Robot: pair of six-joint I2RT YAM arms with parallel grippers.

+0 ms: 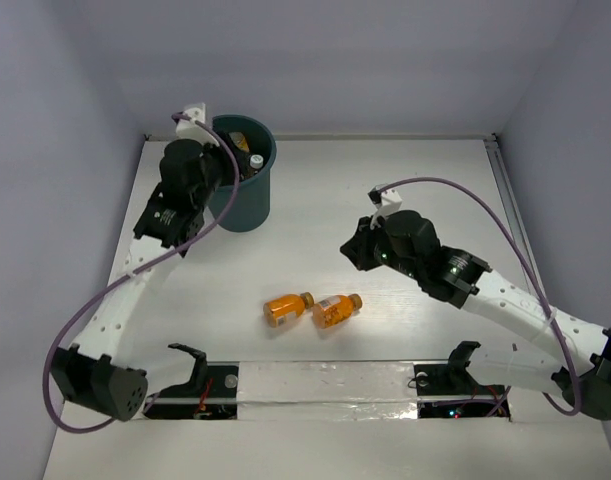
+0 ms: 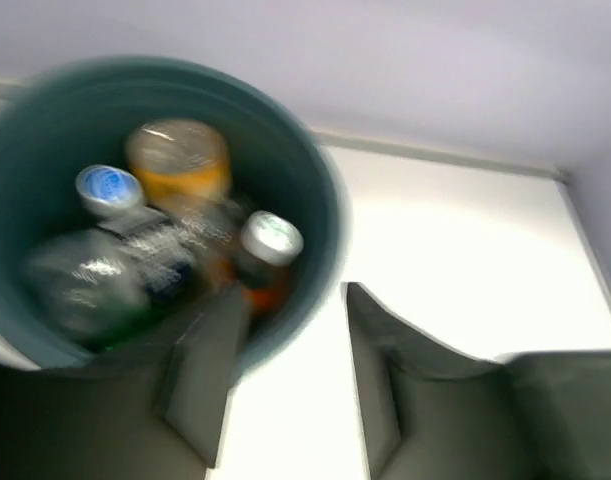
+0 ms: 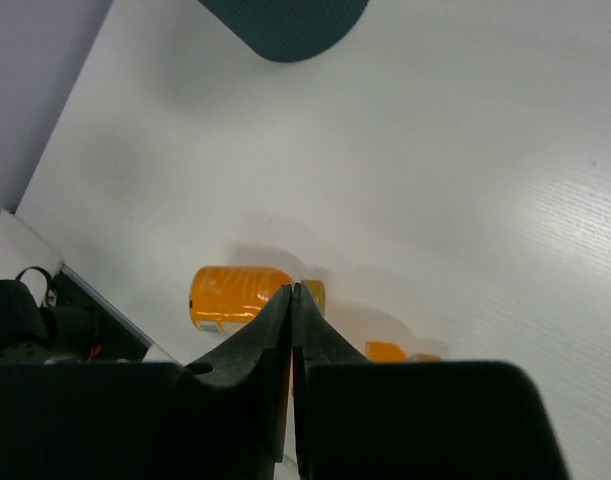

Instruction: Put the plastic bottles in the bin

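The dark teal bin (image 1: 247, 190) stands at the back left, and several plastic bottles lie inside it: an orange one (image 2: 177, 165), a clear one with a blue cap (image 2: 109, 186) and one with a pale cap (image 2: 271, 238). My left gripper (image 2: 291, 300) hovers over the bin's near rim (image 2: 320, 215), open and empty; this view is blurred. Two orange bottles (image 1: 287, 309) (image 1: 335, 310) lie side by side on the table near the front. My right gripper (image 3: 293, 292) is shut on nothing, hanging above bare table, behind and to the right of both orange bottles.
White walls close the table at the back and both sides. A shiny strip (image 1: 325, 385) with the arm bases runs along the near edge. The bin's base (image 3: 285, 25) shows at the top of the right wrist view.
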